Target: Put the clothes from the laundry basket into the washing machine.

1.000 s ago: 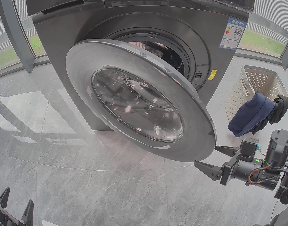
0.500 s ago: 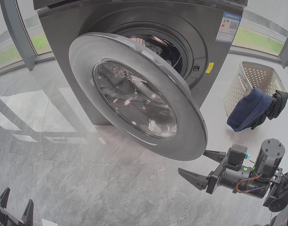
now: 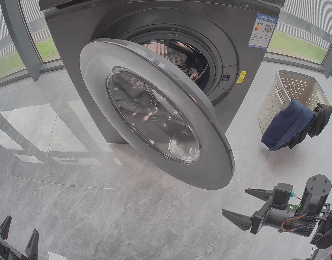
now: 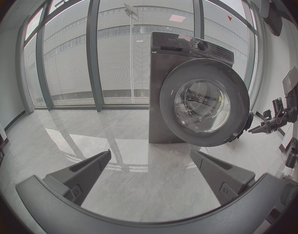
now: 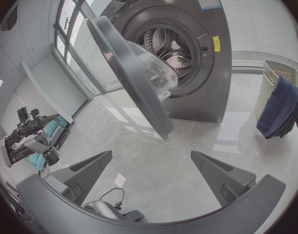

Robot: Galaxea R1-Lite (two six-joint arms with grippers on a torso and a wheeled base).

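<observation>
Washing machine (image 3: 70, 55) stood in front of me, its round door (image 3: 155, 123) hanging wide open. Beside it, to my right, the laundry basket (image 3: 278, 105) sat on the floor (image 3: 101, 206) with a navy garment (image 3: 287, 127) and a black garment (image 3: 319, 120) draped over its rim. My right gripper (image 3: 235, 201) hung near the door's lower edge, fingers spread, holding nothing; my left gripper (image 3: 22, 224), low at my left, gaped too.

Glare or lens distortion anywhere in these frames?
Head view: window light glares off the floor and streaks the door glass. Left wrist view: fisheye bows the window frames, corners go black. Right wrist view: same fisheye, bright patches on floor by the washer.
</observation>
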